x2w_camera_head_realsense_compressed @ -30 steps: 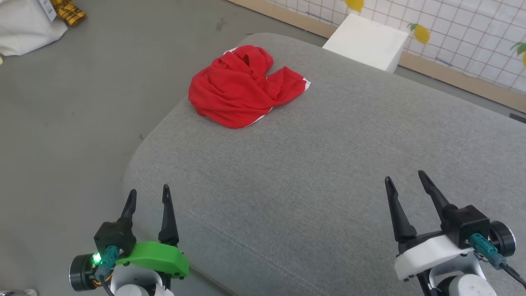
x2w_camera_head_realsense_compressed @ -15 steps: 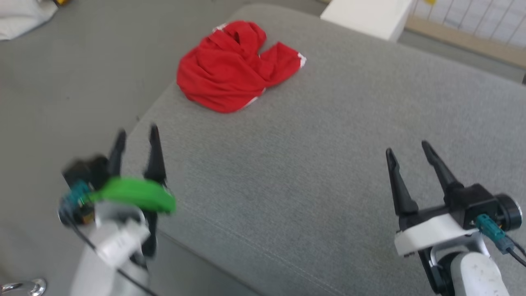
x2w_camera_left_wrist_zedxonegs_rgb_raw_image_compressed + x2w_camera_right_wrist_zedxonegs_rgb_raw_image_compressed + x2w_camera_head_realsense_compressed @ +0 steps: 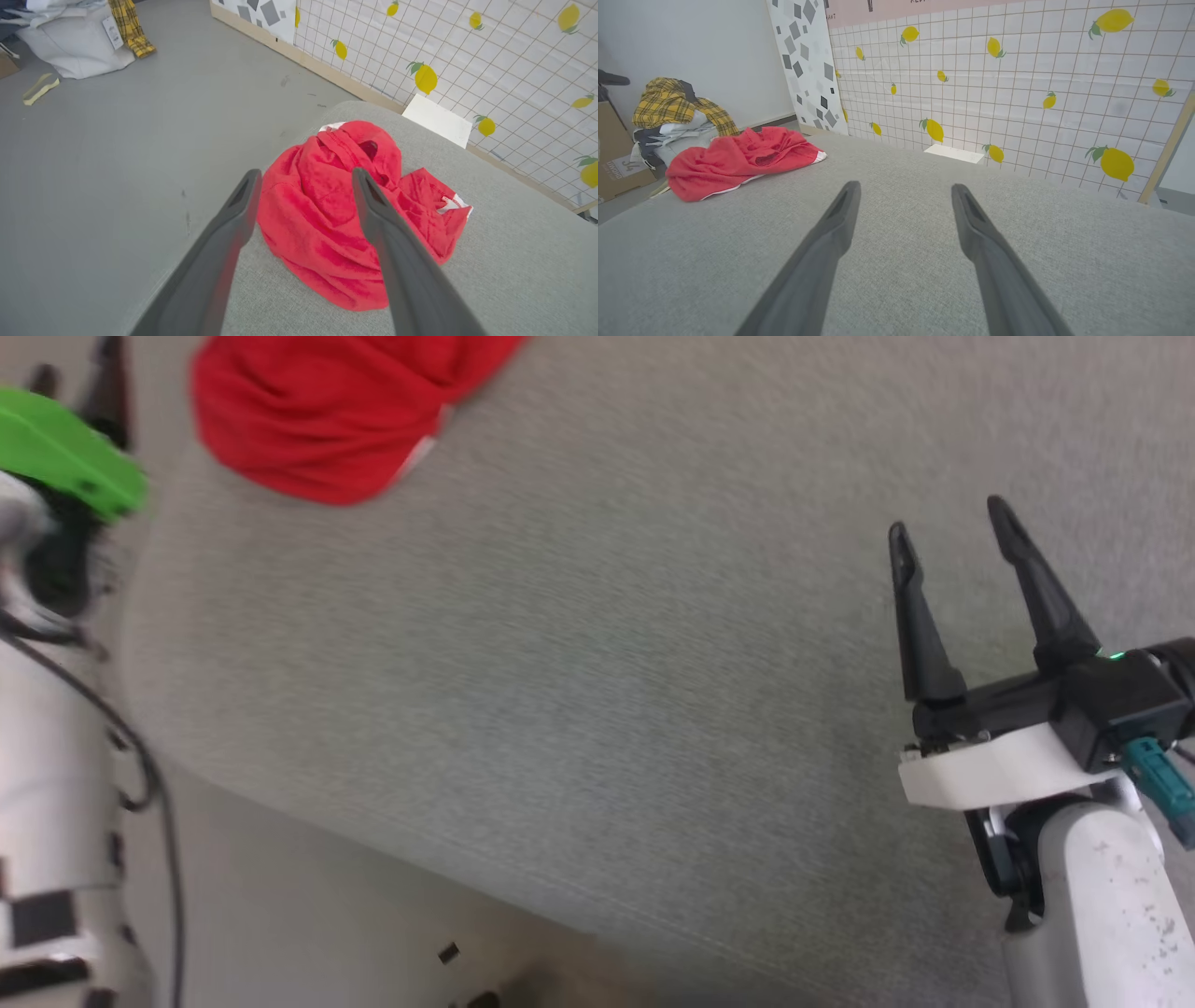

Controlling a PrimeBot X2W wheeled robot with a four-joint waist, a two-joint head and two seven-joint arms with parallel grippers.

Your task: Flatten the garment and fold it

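Head view: the crumpled shorts (image 3: 317,420) lie at the far left corner of the cushion (image 3: 597,691). The left gripper (image 3: 77,373), blurred, is just left of them. The right gripper (image 3: 948,523) hovers spread over bare cushion, well apart.

Left wrist view: its fingers are spread and empty, aimed at the heap.

Right wrist view: the shorts sit far left.

Flattening looks not yet begun. The next move calls for pinching a hem or waistband edge and drawing it out.

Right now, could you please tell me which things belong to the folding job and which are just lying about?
Job: crumpled bright red fabric shorts; left gripper; right gripper; grey fabric cushion.
Lying about: yellow plaid cloth; white rectangular block; brown cardboard box.
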